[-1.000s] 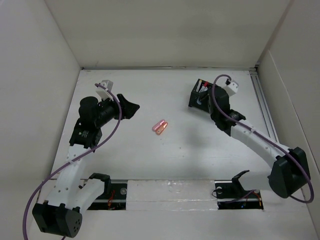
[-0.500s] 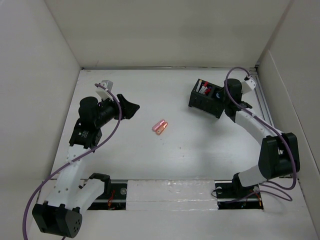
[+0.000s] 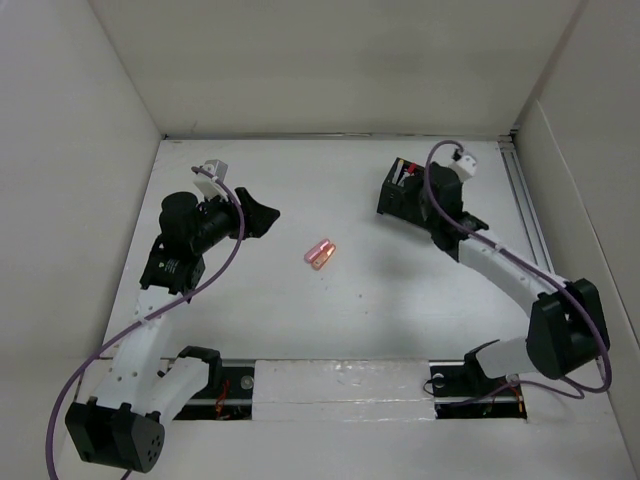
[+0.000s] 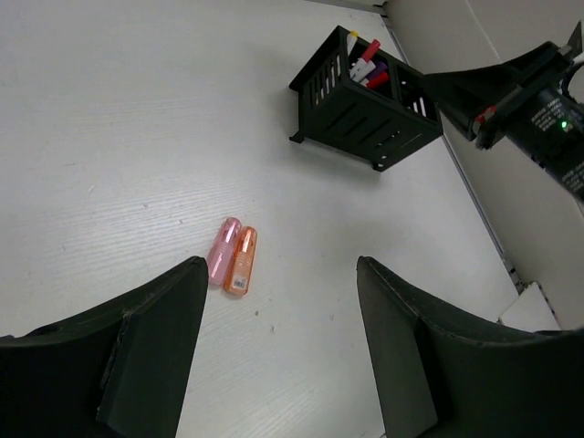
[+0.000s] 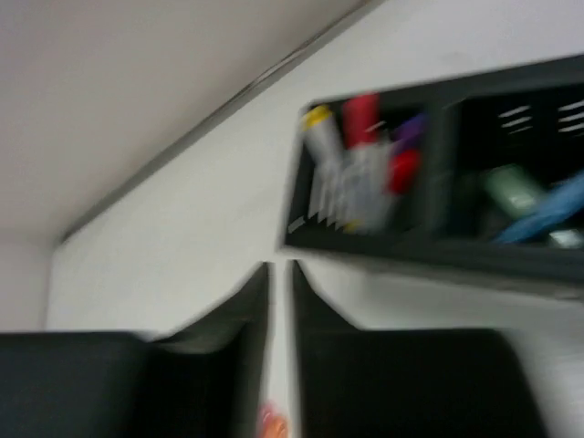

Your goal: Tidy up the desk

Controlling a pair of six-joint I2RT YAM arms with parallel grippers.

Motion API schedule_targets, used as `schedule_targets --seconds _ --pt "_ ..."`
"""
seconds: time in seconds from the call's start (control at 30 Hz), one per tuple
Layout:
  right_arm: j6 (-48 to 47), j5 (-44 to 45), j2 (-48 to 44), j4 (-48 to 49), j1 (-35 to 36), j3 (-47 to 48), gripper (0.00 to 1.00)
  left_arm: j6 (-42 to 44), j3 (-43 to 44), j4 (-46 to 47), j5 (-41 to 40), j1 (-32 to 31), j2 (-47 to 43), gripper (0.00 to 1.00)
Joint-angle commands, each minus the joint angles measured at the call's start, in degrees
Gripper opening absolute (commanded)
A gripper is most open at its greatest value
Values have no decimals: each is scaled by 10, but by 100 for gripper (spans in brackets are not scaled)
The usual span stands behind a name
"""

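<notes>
The white desk (image 3: 400,310) holds a pink highlighter (image 3: 318,249) and an orange highlighter (image 3: 325,256) lying side by side near its middle. They also show in the left wrist view, pink (image 4: 222,251) and orange (image 4: 242,261). My left gripper (image 3: 268,213) is open and empty, above the desk to the left of them (image 4: 280,274). My right gripper (image 3: 425,200) hovers at the right side of the black organizer (image 3: 396,196). In its blurred wrist view its fingers stand almost together with nothing between them (image 5: 280,269).
The black two-compartment organizer (image 4: 365,114) stands at the back right, holding red, yellow and purple markers (image 5: 360,169) in one compartment and green and blue items (image 5: 520,196) in the other. White walls border the desk; a metal rail (image 3: 340,385) runs along the back.
My right arm swung away to the right of the organizer half a second ago and is now back beside it. The left arm and the highlighters have not moved.
</notes>
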Motion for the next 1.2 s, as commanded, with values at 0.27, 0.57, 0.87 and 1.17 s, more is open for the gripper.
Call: schedule_targets --seconds 0.27,0.57,0.87,1.17 --pt "-30 65 95 -64 311 14 57 -2 11 30 14 3 4 62" --pt "-27 104 211 -165 385 98 76 -2 9 30 16 3 -6 62" --pt "-36 128 293 -195 393 150 77 -2 9 30 10 3 -1 62" --pt "-44 133 354 -198 370 202 69 -1 9 29 17 3 -2 63"
